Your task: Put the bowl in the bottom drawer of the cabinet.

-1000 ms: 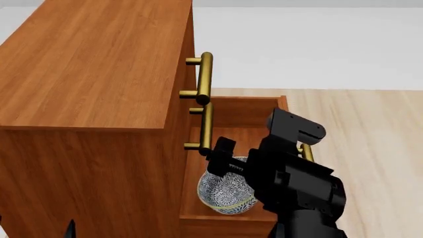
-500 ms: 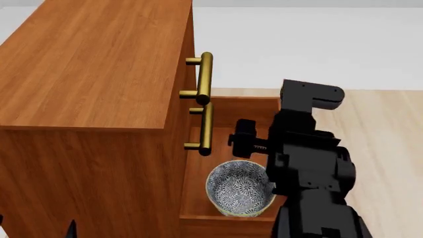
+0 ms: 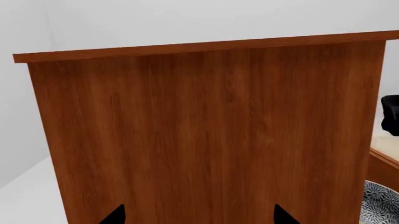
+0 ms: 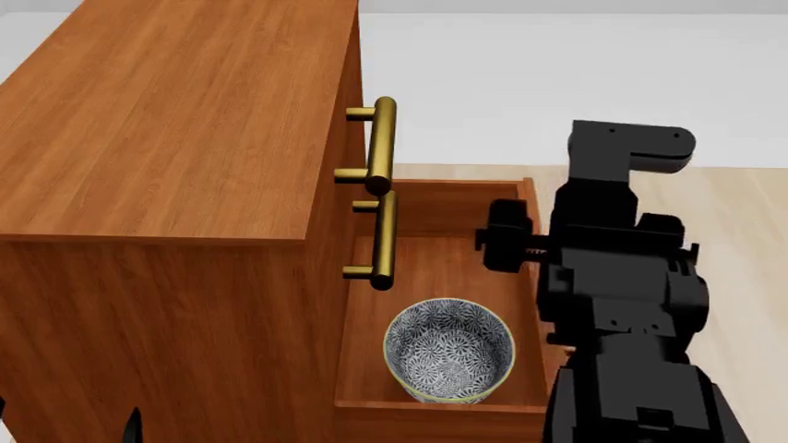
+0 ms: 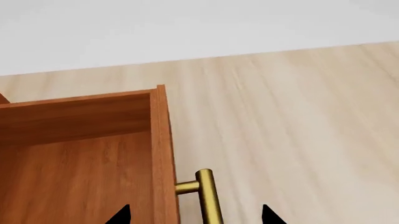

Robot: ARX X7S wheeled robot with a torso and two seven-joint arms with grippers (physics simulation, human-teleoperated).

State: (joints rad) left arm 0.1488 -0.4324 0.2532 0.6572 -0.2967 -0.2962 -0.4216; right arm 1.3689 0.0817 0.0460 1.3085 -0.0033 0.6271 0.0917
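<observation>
The blue-and-white bowl [image 4: 449, 351] sits upright on the floor of the pulled-out bottom drawer [image 4: 456, 208], near its front corner; a sliver of the bowl [image 3: 381, 205] also shows past the cabinet side. The reddish-brown cabinet [image 4: 161, 120] fills the left of the head view. My right arm [image 4: 615, 305] stands above the drawer's front panel, clear of the bowl. My right gripper [image 5: 194, 217] is open and empty, its fingertips either side of the drawer's brass handle [image 5: 209, 196]. My left gripper [image 3: 199, 217] is open, facing the cabinet's side panel [image 3: 206, 140].
Two upper drawer fronts are shut; their brass handles [image 4: 383, 143] [image 4: 386, 238] jut over the open drawer. The drawer's front wall [image 5: 163, 154] separates its wooden floor from the pale plank flooring [image 5: 299, 116]. White ground lies beyond.
My right gripper let go of the bowl, then rose and drew back toward the drawer's front. The bowl went from tilted in the jaws to resting upright in the drawer.
</observation>
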